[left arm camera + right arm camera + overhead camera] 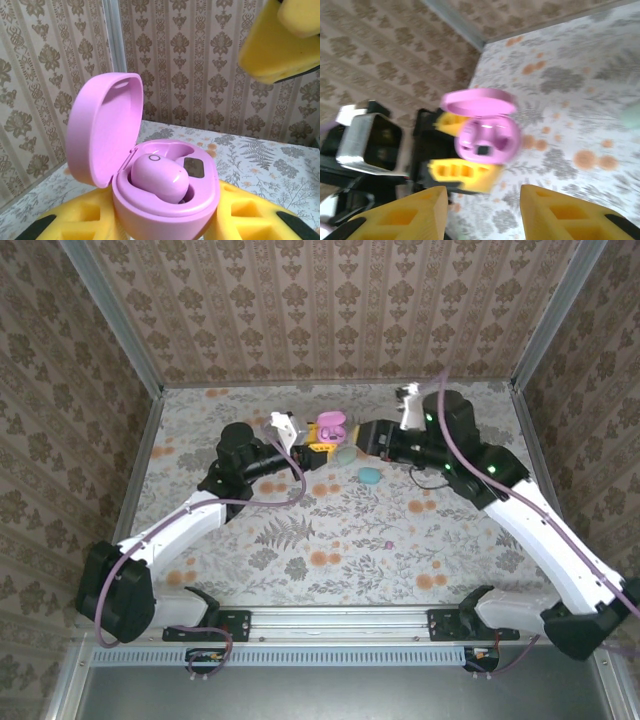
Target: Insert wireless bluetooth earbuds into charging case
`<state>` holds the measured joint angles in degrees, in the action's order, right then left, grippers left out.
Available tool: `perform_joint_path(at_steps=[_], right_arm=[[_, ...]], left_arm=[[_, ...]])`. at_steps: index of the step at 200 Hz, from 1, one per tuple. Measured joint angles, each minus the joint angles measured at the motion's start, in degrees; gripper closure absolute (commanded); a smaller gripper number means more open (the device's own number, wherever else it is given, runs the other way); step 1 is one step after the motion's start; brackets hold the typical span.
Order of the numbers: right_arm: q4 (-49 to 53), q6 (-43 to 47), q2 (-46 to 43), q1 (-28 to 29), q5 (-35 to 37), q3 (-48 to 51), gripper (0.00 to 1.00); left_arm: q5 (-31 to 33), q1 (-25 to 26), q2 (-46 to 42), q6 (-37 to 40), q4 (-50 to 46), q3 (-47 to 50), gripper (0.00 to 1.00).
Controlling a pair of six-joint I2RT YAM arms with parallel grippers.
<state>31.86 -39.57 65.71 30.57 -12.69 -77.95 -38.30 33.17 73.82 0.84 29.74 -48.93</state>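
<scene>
My left gripper (165,222) is shut on a pink charging case (165,210), gripping its base between the yellow fingers (75,220), and holds it above the table. The lid (102,130) stands open. One pink earbud (160,177) lies in the case's near well, resting slightly proud of it. In the top view, the case (331,429) sits between the left gripper (318,448) and the right gripper (362,436). My right gripper (482,200) stands open with nothing between its fingers, a short way from the case (487,137). One of its fingers (280,40) shows at the left wrist view's upper right.
Two teal objects (345,454) (370,474) lie on the floral cloth just below the grippers. A small pink item (390,543) rests on the cloth nearer the bases. Patterned walls and metal posts (150,390) close in the table's back and sides.
</scene>
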Motion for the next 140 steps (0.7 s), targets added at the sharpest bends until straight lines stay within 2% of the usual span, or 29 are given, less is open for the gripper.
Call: perform_joint_path(at_steps=[26,49,81,110,140], right_arm=[[3.85,-0.07,-7.67,-8.55,2.05,11.91,0.58],[8.33,-1.03,-7.61,-12.33,1.95,21.64,0.59],[11.69,-1.38,-1.62,-9.99,0.44,31.21,0.63],[12.57,-1.01,5.95,-5.05,0.63,31.52,0.62],[13.46,0.76,14.08,-2.36,1.07,29.20,0.62]], left_arm=[[1.40,-0.26,-1.84,0.00,0.00,1.29,0.70],[2.38,-0.31,-2.99,0.02,-0.11,1.42,0.70],[2.82,-0.31,-3.28,0.02,-0.15,1.44,0.70],[2.82,-0.33,-3.28,0.02,-0.15,1.42,0.70],[2.82,-0.33,-3.28,0.02,-0.13,1.44,0.70]])
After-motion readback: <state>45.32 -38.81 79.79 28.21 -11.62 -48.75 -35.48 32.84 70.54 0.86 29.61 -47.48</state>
